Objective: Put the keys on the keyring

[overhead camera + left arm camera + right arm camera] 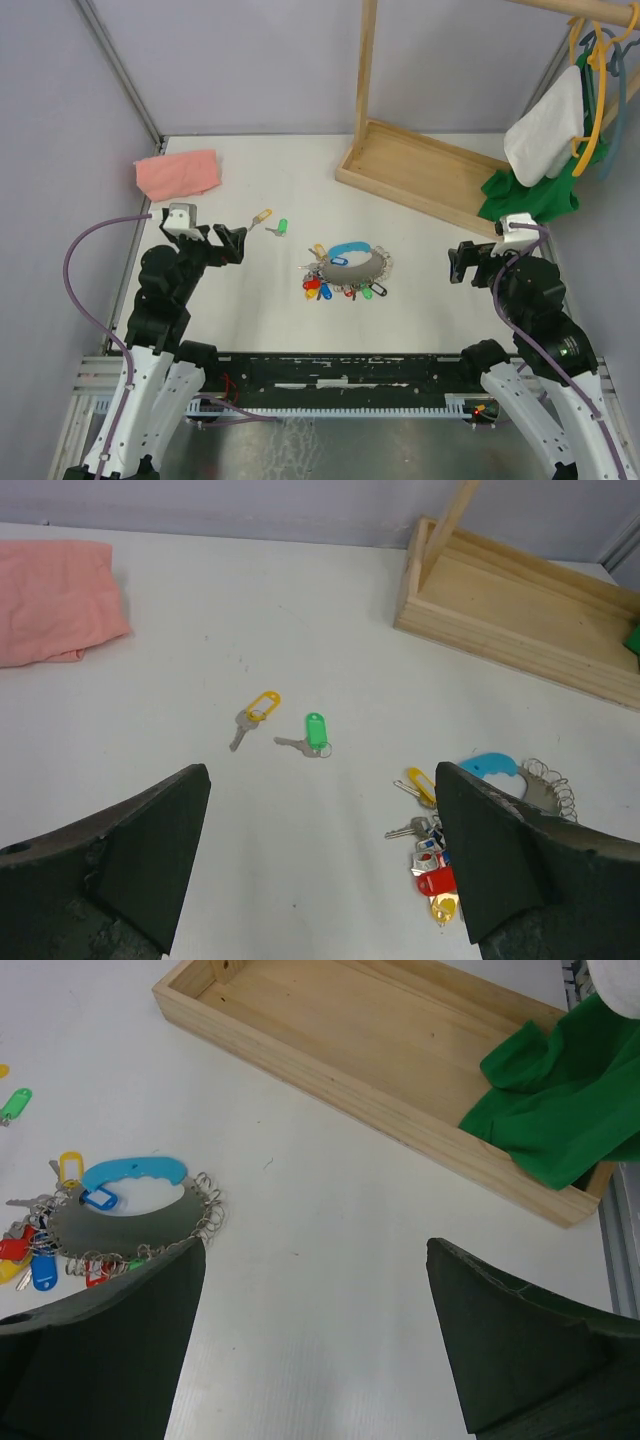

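Two loose keys lie side by side on the white table: one with a tan-yellow head and one with a green head. The keyring bunch, with many coloured-head keys, a light-blue tag and a grey curved piece, lies at the table's middle. My left gripper is open and empty, just left of the loose keys. My right gripper is open and empty, to the right of the bunch.
A folded pink cloth lies at the back left. A wooden rack base stands at the back right, with a green cloth, a white cloth and hangers above it.
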Controlling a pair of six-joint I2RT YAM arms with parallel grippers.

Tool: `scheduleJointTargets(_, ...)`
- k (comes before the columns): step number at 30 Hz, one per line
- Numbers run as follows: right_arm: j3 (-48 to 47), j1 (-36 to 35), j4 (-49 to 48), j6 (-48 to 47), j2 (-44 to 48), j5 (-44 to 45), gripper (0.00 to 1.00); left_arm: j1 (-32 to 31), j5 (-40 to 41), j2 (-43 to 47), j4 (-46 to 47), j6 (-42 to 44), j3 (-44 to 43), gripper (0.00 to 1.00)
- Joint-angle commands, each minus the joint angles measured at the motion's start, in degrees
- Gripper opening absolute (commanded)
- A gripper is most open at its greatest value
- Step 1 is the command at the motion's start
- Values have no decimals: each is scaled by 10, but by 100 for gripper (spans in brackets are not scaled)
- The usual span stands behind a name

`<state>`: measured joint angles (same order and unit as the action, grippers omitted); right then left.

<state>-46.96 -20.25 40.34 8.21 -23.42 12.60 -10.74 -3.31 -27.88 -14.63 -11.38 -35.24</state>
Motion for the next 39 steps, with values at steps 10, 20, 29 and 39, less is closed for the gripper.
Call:
scheduleJointTargets(10, -14, -1, -12, 59, -73, -50, 100, -3, -39, -31, 25, -16, -18, 98)
scheduleJointTargets(20, -11, -1, -44, 114, -195, -166, 100, -10, -106, -128, 18, -140, -20, 89)
scheduleJointTargets(29, 32, -1, -115, 175, -319, -238, 97, -96, -78, -230, 72, -207, 19, 84)
scheduleJointTargets(39, 64, -4, -215, 197, -450, -261, 82, -190, -38, -398, 145, -211, -7, 76)
